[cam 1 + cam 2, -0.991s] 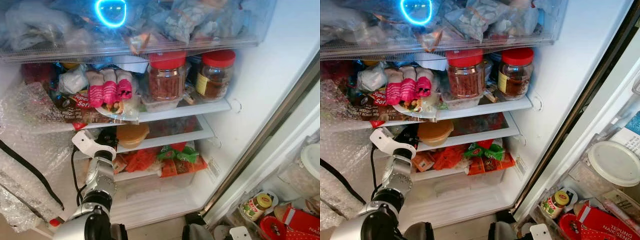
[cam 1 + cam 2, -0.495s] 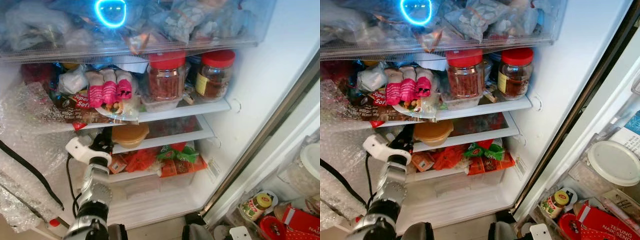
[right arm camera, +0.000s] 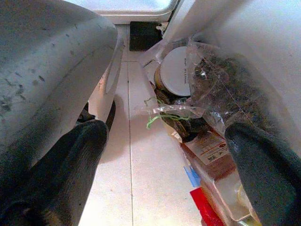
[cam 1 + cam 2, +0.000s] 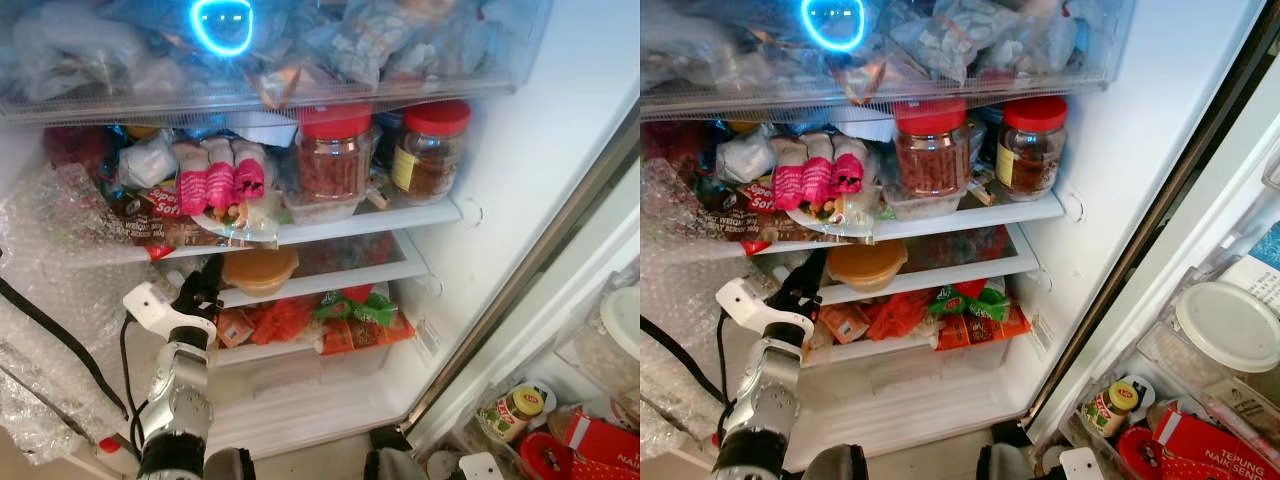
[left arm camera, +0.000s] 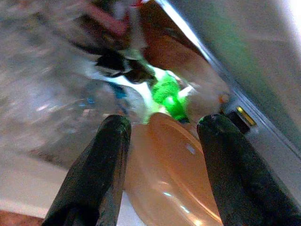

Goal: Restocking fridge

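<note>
Withdrawing from the orange tub point(image 4: 259, 268) on the fridge shelf point(image 4: 330, 275), the left end effector point(image 4: 203, 288) is released, tub apparently stocked.

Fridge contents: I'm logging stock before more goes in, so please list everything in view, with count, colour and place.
Jars: two, red lids, brown contents, upper shelf on the right.
Pink-wrapped packs: three, on a brown packet, upper shelf, left of the jars.
Orange lidded container: one, middle shelf.
Red, orange and green packets: several, lower shelf.
Bagged food: many, in the clear drawer at the top.
Bubble wrap: clear, left side of the fridge.
Small yellow-labelled jar: one, door bin at lower right.
White-lidded tub: one, door bin.
Left gripper: open, at the orange container's edge.
Right gripper: open, pointing at the floor by the door bins.
</note>
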Motion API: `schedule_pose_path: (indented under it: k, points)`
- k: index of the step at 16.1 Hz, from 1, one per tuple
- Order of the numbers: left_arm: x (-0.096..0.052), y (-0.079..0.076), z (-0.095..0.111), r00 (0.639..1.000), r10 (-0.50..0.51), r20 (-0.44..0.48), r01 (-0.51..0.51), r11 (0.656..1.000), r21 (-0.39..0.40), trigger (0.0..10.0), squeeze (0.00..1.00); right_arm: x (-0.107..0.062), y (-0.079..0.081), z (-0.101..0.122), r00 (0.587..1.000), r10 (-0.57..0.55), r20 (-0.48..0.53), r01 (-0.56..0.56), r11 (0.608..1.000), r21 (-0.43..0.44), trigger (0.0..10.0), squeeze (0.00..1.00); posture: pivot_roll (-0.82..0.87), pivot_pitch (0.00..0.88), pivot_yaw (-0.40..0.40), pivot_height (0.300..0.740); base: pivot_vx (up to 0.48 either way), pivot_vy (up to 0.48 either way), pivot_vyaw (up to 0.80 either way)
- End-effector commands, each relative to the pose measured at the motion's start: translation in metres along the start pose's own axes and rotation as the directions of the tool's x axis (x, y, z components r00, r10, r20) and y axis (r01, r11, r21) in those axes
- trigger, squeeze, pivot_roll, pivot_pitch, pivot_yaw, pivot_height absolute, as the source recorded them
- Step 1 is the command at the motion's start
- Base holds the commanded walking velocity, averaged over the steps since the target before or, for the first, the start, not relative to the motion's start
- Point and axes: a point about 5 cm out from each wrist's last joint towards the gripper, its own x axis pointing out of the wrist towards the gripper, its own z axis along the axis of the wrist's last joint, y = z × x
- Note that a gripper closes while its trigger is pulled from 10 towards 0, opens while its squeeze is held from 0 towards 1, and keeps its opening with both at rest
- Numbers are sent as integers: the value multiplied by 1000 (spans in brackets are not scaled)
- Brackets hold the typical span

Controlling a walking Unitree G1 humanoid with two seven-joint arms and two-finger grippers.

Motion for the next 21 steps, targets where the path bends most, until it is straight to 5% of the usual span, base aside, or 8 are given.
schedule_pose_path:
  k: [1, 4, 5, 11, 18, 21]
  points:
    - [-4, -8, 1, 997, -69, -35, 71, 993, 91, 10000, 0, 0, -6, 4, 1000, -13, 16, 13, 1000, -9, 10000, 0, -129, 0, -65, 631, 0, 0, 0]
    - [-11, -16, 5, 985, -150, -86, 166, 957, 237, 10000, 0, 0, -6, 4, 1000, -16, 16, 16, 1000, -12, 10000, 0, -125, 0, -67, 631, 0, 0, 0]
    - [-14, -21, 5, 968, -207, -143, 242, 921, 306, 10000, 0, -1, -6, 4, 1000, -16, 15, 16, 1000, -13, 10000, 0, -125, 0, -67, 631, 0, 0, 0]
    - [-28, -22, 0, 895, -267, -357, 418, 781, 464, 10000, 0, 0, -6, 4, 1000, -13, 13, 13, 1000, -17, 10000, 0, -110, 0, -66, 631, 0, 0, 0]
    - [-44, -1, -3, 882, -192, -431, 401, 786, 471, 10000, 0, 0, -5, 4, 1000, -13, 14, 13, 1000, -24, 10000, 0, -105, 0, -61, 631, 0, 0, 0]
    - [-39, 2, -12, 885, -166, -436, 382, 794, 473, 10000, 0, 0, -4, 4, 1000, -13, 15, 14, 1000, -22, 10000, 0, -109, 0, -54, 631, 0, 0, 0]
